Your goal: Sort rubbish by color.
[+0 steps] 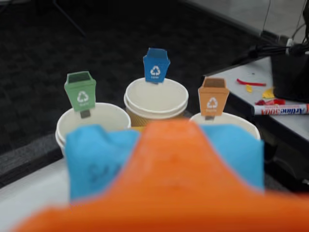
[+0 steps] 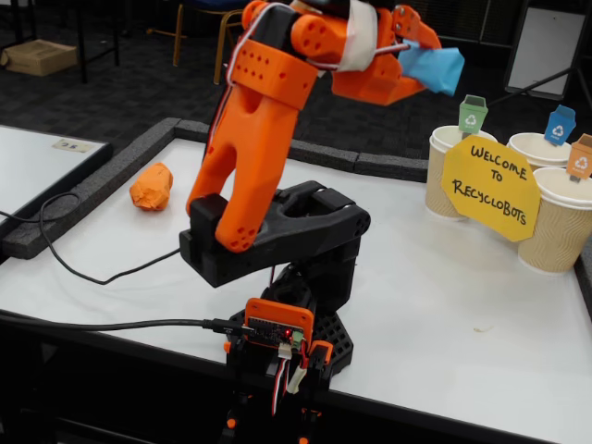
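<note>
Table: white top, lying well below the fingers, carrying the arm's base and the cups; arm: orange plastic, rearing high and reaching toward the cups; cups: three paper cups standing beyond and below the fingertips, the green-tagged cup at left in the wrist view, the blue-tagged cup in the middle and farthest, the orange-tagged cup at right; yellow sign: leaning against the cup fronts in the fixed view; gripper: fingers clamping narrowly on the blue wad, which is sitting between them and bulging out on both sides of the jaw in the wrist view; blue wad is looking light, soft and crushable, likely springing back a little on release, best held across its middle; orange wad: lying on the table far behind the fingers, near the black border, apart from everything; green wad: not showing in either view.
</note>
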Action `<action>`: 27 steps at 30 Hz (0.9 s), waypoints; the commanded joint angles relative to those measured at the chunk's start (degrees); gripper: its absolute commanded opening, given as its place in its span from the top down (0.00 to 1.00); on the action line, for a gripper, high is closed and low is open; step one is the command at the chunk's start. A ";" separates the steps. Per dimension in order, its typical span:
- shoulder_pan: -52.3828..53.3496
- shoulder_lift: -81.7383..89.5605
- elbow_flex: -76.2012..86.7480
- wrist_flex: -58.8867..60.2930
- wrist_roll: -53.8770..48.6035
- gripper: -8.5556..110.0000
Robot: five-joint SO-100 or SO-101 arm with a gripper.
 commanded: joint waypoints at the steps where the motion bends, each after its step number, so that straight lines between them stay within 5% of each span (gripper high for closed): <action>1: 1.41 -2.90 -5.10 -0.26 -0.35 0.93; 12: 1.32 -6.94 -5.80 0.00 -0.35 0.93; 27: 1.41 -40.61 -17.14 -10.37 -0.35 0.93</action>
